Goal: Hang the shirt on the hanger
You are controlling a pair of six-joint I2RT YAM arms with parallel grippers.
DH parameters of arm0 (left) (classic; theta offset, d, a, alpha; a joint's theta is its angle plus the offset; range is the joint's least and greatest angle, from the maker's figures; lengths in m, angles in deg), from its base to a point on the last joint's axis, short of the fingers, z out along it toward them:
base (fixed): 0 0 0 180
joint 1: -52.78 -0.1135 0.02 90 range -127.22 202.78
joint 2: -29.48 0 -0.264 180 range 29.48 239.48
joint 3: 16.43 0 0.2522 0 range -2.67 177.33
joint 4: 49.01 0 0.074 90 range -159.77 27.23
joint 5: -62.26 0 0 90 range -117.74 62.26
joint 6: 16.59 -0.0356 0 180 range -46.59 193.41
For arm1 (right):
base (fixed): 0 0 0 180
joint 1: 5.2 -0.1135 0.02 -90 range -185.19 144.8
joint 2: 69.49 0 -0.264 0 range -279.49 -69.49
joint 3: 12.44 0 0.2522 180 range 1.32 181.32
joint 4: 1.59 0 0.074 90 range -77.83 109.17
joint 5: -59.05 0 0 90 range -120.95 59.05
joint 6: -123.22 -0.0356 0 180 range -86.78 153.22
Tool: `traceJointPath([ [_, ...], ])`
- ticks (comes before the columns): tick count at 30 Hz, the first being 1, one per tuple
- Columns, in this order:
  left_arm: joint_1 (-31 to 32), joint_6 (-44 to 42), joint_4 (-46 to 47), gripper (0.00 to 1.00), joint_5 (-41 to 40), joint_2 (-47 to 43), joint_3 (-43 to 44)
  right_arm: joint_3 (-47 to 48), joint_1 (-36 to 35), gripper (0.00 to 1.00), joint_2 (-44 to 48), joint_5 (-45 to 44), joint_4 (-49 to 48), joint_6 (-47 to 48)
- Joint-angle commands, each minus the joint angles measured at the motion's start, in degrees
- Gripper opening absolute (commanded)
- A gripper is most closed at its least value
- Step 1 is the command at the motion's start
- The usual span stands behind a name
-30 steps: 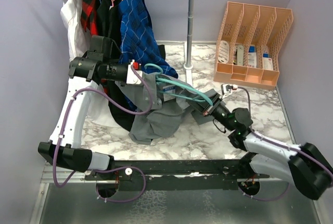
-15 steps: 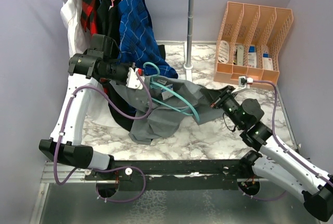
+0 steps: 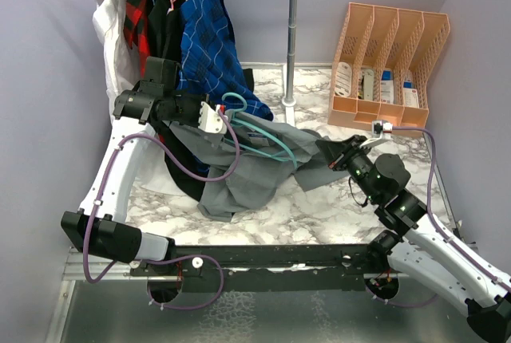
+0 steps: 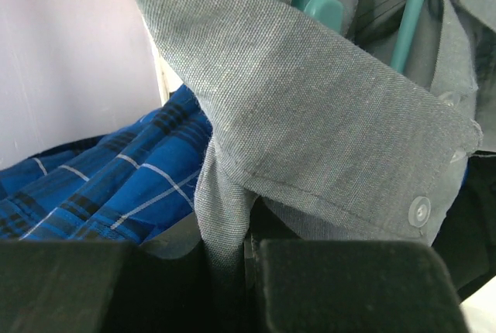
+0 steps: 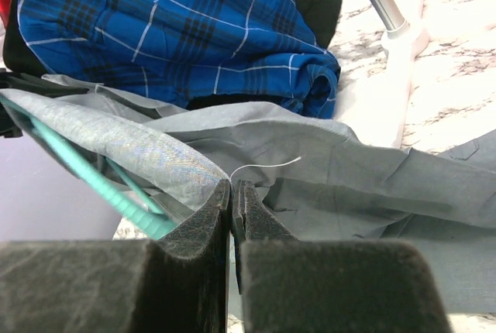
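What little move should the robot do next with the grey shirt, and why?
Probably the right gripper should tug its pinched shirt fold farther over the hanger arm: the left gripper pins the collar, and teal plastic shows uncovered.

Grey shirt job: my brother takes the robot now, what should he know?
Left gripper: shut on the shirt at its collar, held up.
Right gripper: shut on a shirt fold, low on the right.
Hanger: up by the collar, partly under cloth; the shirt's tail slumps on the table.
Done: hanger partly in.
Left: settle both shoulders over it.
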Motion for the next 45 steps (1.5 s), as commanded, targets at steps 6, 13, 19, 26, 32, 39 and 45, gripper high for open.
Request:
traceJointPath([
  [6,-0.5,10.3,19.3,0.0,-8.9,-2.9,-3.9,6.7,0.6,0.01,-2.9,0.9,3.4,2.2],
  [13,-0.4,15.5,22.5,0.0,-9.0,-3.2,-3.0,4.7,0.6,0.01,-4.6,2.7,2.2,2.2],
  [19,-0.4,15.6,18.9,0.0,-5.2,-4.1,-1.6,2.8,0.6,0.01,-4.8,0.6,1.2,2.9],
  [26,-0.4,17.0,23.8,0.0,-11.1,-4.4,-4.5,4.3,0.6,0.01,-4.9,0.7,1.8,3.9],
  [32,-0.3,18.9,37.3,0.0,-20.6,-5.0,-11.2,11.4,0.6,0.01,-5.7,3.5,5.9,2.3],
  [39,2.0,20.0,45.8,0.0,-27.5,-4.7,-15.6,16.8,0.6,0.01,-10.0,10.7,9.4,-1.8],
  [45,6.3,9.2,51.2,0.0,-35.6,-6.7,-26.2,24.8,0.6,0.01,-12.9,11.7,11.8,-2.2],
])
